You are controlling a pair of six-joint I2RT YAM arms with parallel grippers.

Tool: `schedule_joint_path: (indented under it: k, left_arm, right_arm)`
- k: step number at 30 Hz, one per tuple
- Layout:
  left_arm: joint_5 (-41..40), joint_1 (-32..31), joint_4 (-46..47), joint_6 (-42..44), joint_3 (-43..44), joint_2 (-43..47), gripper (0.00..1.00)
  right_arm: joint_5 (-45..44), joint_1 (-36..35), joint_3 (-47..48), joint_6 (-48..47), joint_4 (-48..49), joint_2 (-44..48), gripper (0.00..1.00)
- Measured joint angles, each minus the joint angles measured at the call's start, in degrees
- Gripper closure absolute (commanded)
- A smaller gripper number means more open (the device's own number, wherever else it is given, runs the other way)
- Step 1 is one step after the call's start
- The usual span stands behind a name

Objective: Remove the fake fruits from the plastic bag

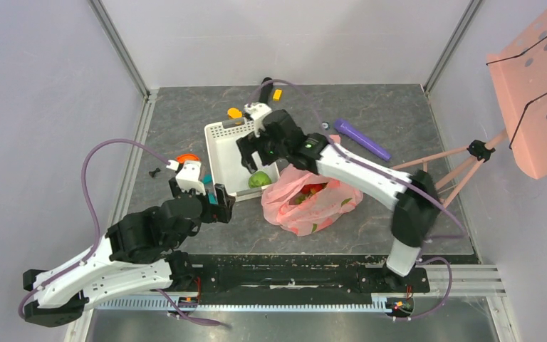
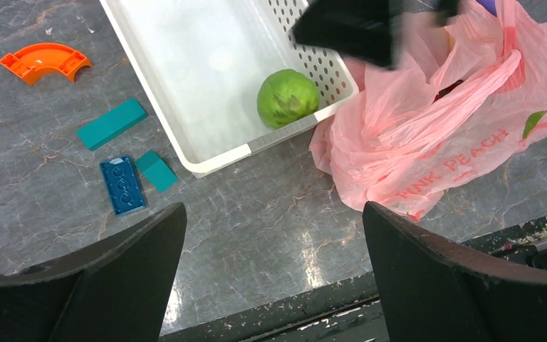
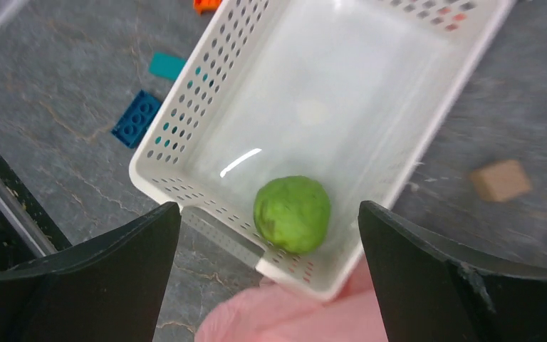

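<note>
Bright, even light; glare streaks the white basket [image 3: 185, 107], whose far end seems slightly blurred.

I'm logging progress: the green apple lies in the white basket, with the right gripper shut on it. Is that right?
Not quite. The green apple does lie in the white basket, but the right gripper is open above it, its jaws spread wide to either side and holding nothing. The right wrist view shows this.

The apple [image 2: 288, 97] is green, the perforated basket [image 2: 185, 78] white, the bag [image 2: 456, 149] translucent pink, the table [image 2: 271, 228] grey-veined.
</note>
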State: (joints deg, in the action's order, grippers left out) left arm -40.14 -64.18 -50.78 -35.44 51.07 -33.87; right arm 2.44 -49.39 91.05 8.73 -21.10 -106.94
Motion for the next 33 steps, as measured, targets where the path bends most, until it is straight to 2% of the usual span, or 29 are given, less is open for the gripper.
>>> schedule_joint_path:
  k: [8,11,15,21,28,33]
  left_arm:
    - [2.2,0.0,3.4,0.0,-0.1,-4.3,0.0]
    - [3.4,0.0,5.4,0.1,-0.2,-6.6,0.0]
    - [4.9,0.0,8.2,0.2,-0.6,-9.3,0.0]
    - [7.7,0.2,11.9,0.5,-0.7,-13.6,0.0]
    - [9.7,0.9,13.8,0.5,-0.9,-14.4,0.0]
    - [10.7,1.8,14.4,0.5,-1.6,-14.0,0.0]
  right_arm:
    - [-10.8,2.1,-19.8,1.6,2.5,29.4,0.02]
    - [-13.0,4.5,-29.9,2.8,2.9,38.6,0.07]
    - [-12.8,5.6,-40.5,2.5,2.2,46.3,0.15]
    - [-7.2,5.5,-49.2,-1.9,2.2,52.3,0.29]
    - [-3.0,5.4,-50.8,-7.8,3.9,52.5,0.36]
    - [1.8,5.4,-52.6,-9.9,8.1,52.0,0.5]
